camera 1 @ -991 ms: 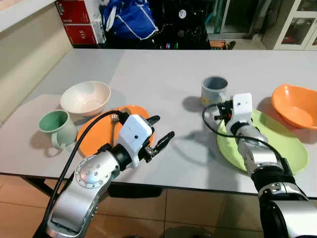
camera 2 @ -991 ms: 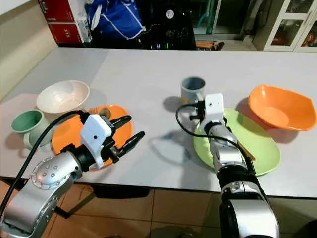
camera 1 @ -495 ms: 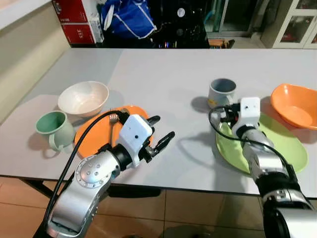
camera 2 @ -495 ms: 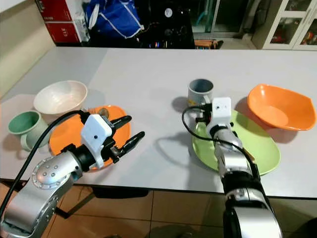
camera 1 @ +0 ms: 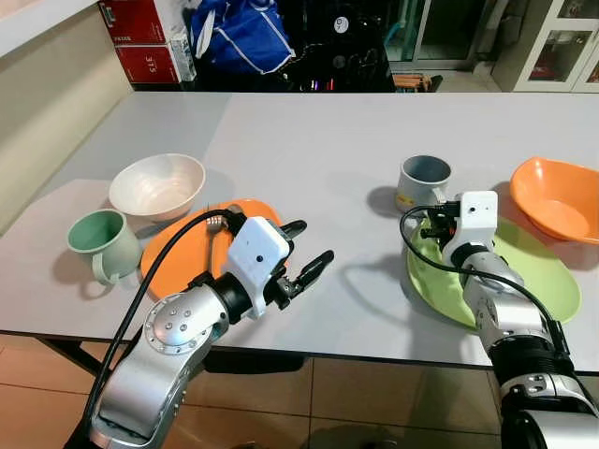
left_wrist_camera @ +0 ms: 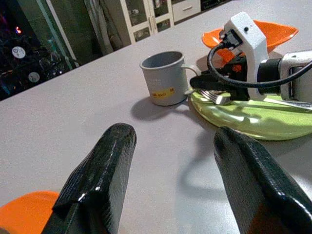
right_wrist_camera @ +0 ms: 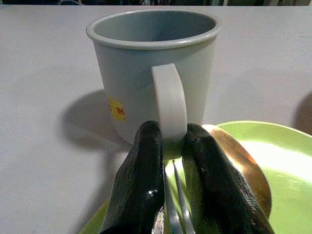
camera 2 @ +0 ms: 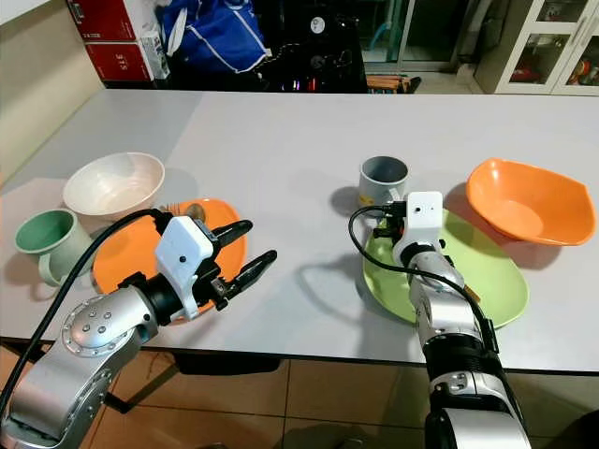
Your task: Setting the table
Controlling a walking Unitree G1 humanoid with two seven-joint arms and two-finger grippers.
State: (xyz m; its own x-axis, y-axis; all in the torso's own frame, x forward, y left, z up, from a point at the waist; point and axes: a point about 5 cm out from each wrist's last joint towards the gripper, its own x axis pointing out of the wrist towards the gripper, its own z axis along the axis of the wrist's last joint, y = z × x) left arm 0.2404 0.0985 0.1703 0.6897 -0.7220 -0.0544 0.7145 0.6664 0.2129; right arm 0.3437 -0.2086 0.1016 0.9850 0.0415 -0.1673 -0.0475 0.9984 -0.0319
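Observation:
A grey mug (camera 1: 423, 180) stands on the white table (camera 1: 309, 140), touching the rim of the green plate (camera 1: 538, 276). My right gripper (right_wrist_camera: 170, 141) is shut on the lower part of the mug's handle (right_wrist_camera: 169, 105). Under its fingers, a fork (right_wrist_camera: 173, 195) and a gold spoon (right_wrist_camera: 239, 163) lie on the green plate. My left gripper (camera 1: 309, 243) hovers open and empty just right of the orange plate (camera 1: 178, 257), above bare table. That plate carries cutlery (camera 1: 220, 221) at its far edge.
A white bowl (camera 1: 157, 184) and a pale green mug (camera 1: 98, 241) sit at the left, and an orange bowl (camera 1: 557, 196) is at the far right. Red boxes (camera 1: 140, 37) and a blue bag (camera 1: 241, 33) lie beyond the table's far side. The front edge is close below both arms.
My right gripper has slid the grey mug to the right, toward the orange bowl, still holding its handle. The left gripper has stayed in place.

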